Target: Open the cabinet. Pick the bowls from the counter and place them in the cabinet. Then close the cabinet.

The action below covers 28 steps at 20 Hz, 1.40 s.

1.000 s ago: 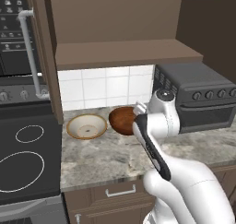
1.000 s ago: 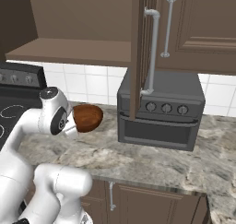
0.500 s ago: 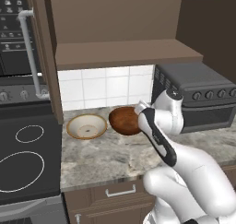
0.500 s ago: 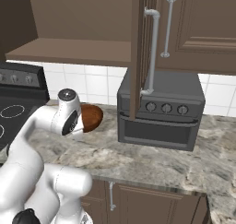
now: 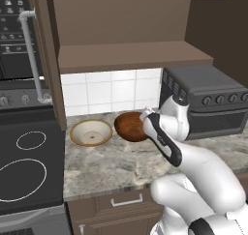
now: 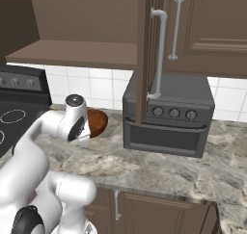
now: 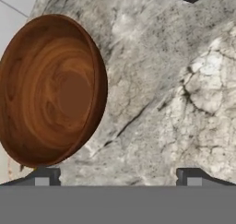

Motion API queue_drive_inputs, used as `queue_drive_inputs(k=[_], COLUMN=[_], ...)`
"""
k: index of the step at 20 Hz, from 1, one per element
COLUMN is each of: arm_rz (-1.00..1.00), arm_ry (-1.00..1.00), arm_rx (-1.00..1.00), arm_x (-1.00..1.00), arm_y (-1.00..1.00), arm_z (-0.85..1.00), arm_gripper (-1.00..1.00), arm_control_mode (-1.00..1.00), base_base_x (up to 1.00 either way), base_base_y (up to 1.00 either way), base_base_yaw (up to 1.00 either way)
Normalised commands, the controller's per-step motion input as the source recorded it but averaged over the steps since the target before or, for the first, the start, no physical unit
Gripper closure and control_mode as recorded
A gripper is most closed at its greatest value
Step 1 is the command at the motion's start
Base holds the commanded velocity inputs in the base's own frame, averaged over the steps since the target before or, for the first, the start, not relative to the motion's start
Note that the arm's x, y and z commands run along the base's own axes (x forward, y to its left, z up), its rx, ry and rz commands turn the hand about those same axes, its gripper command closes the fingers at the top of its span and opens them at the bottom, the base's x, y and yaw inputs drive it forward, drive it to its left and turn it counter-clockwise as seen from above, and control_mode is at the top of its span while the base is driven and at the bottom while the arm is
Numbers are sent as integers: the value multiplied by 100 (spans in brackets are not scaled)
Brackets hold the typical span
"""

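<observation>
Hand view: spread gripper (image 7: 117,174) above counter (image 7: 184,103)

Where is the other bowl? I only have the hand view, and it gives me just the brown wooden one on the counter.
Observer: The tan-rimmed bowl sits on the counter just left of the wooden bowl, next to the stovetop.
Operator: Is the cabinet open yet?
Observer: Yes. Both cabinet doors are swung out, and the shelf above the bowls is bare.
Operator: What is that black corner at the top of my picture?
Observer: A black toaster oven, standing on the counter to the right of the wooden bowl.
Operator: Is the gripper holding anything?
Observer: No. The gripper is open, beside the wooden bowl.
</observation>
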Motion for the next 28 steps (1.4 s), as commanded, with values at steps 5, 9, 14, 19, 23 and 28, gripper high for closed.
queue_drive_inputs(k=[5,9,14,19,23,28], arm_rz=[0,0,0,0,0,0], arm_ry=[11,11,8,0,0,0], arm_rx=[0,0,0,0,0,0], arm_x=[22,31,35,39,34,30], arm_y=[0,0,0,0,0,0], arm_z=[-16,-19,-23,-27,-25,-26], arm_gripper=[-100,-100,-100,-100,-100,-100], arm_control_mode=[-100,-100,-100,-100,-100,-100], base_base_x=[0,0,0,0,0,0], base_base_y=[0,0,0,0,0,0], base_base_yaw=[0,0,0,0,0,0])
